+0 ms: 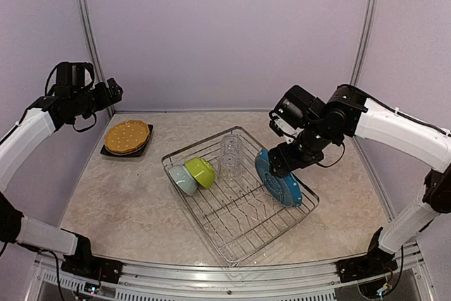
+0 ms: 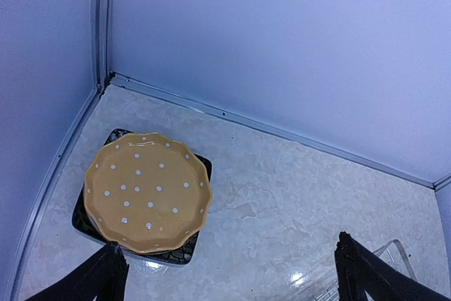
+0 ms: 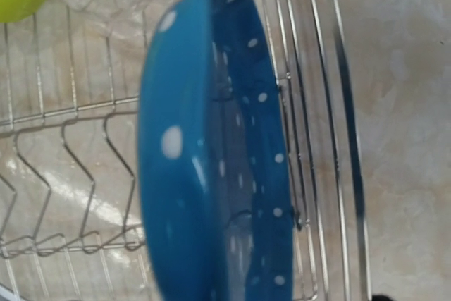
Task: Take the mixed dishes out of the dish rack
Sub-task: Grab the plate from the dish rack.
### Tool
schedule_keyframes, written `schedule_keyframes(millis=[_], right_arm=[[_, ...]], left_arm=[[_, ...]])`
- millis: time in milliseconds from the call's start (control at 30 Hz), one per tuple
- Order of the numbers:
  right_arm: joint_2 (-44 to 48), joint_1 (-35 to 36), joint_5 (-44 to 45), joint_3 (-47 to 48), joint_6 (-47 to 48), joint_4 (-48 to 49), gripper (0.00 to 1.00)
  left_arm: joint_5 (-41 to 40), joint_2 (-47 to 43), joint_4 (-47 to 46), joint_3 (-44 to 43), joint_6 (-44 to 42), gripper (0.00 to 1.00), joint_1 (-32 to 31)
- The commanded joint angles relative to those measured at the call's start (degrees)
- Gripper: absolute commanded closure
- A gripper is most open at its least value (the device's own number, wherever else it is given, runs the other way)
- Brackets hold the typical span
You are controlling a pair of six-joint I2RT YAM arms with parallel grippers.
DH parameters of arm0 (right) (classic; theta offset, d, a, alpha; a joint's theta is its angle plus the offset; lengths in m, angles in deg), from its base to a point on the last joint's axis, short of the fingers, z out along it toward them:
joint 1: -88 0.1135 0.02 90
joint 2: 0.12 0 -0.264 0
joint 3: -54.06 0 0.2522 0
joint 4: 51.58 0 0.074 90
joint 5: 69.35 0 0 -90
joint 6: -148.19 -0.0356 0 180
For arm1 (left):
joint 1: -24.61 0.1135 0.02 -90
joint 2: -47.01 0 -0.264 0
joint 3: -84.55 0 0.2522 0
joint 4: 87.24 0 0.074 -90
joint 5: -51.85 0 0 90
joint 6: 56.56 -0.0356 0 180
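Observation:
The silver wire dish rack (image 1: 243, 227) sits mid-table. In it a blue-dotted plate (image 1: 280, 180) stands on edge at the right. A lime bowl (image 1: 201, 171) and a pale-blue bowl (image 1: 183, 180) lie on their sides at the left, and two clear glasses (image 1: 230, 154) stand at the back. My right gripper (image 1: 277, 166) is at the blue plate's upper rim. The plate (image 3: 211, 174) takes up the middle of the right wrist view and hides the fingers. The orange-dotted plate (image 2: 146, 189) rests on the black square plate (image 2: 180, 253) at far left. My left gripper (image 2: 236, 280) hangs open and empty above them. No pale teal plate shows.
The rack's wires and tines (image 3: 331, 103) run close along the blue plate's right side. A corner of the rack (image 2: 394, 252) shows at the lower right of the left wrist view. Walls enclose the table at the back and both sides.

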Motion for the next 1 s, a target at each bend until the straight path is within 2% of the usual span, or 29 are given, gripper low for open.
schedule_keyframes(millis=[0,267,700,967], right_arm=[[-2.00,-0.79,-0.80,-0.74,3.23,0.99,0.19],[-5.28,-1.66,-0.73,-1.58,7.23,3.07,0.33],[-8.86,-2.83,-2.39,-4.35,10.90,7.79,0.47],[-9.70,-3.66,-3.25,-5.09,12.06,8.57,0.60]], left_arm=[[-0.50,-0.13,1.15,-1.04,1.19,0.01,-0.40],[0.93,0.08,1.87,-1.52,2.12,0.01,-0.66],[1.17,0.50,3.12,-1.87,3.04,0.01,-0.75],[1.04,1.04,3.17,-2.29,2.37,0.01,-0.76]])
